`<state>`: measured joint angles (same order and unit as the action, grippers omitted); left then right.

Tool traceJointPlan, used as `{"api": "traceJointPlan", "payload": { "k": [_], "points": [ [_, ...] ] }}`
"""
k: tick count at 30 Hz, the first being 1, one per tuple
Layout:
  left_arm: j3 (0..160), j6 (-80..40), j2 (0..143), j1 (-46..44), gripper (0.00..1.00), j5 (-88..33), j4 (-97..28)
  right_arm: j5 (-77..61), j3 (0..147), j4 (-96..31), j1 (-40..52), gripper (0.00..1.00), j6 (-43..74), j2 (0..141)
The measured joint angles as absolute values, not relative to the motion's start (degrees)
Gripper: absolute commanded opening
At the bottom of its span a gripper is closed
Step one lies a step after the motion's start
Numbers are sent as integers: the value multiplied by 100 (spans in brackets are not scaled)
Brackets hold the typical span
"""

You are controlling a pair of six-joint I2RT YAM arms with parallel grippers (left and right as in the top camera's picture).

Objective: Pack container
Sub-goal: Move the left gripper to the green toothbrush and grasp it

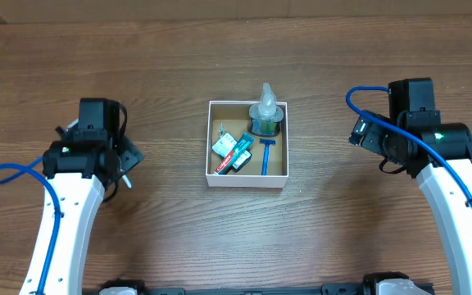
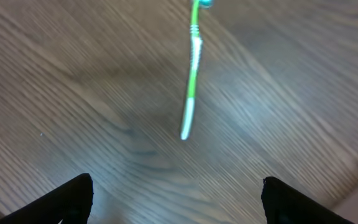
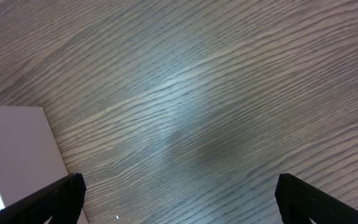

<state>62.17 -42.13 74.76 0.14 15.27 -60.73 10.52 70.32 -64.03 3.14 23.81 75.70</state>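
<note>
Either side of the container (image 1: 247,181), left and right jaws wide apart, empty.

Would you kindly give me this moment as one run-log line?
Pack container | box holds toothpaste, razor, bottle | toothbrush on table | left fingers open | right fingers open

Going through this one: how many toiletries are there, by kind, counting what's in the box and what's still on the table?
Clear bottle: 1
Blue razor: 1
Small packets: 2, as far as the overhead view shows
Green toothbrush: 1, on the table, outside the container
Toothpaste: 1
Total: 6
</note>
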Motion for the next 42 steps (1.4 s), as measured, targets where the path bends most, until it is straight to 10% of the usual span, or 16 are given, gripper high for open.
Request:
{"api": "traceJointPlan", "payload": {
  "k": [23,42],
  "points": [
    [3719,-3929,7846,237,96,2272,-1955,1055,7032,-6401,314,100,2379,7570],
    [3710,-2547,9024,1328,65,460,-714,1050,7032,-6401,314,100,2381,7570]
  ]
}}
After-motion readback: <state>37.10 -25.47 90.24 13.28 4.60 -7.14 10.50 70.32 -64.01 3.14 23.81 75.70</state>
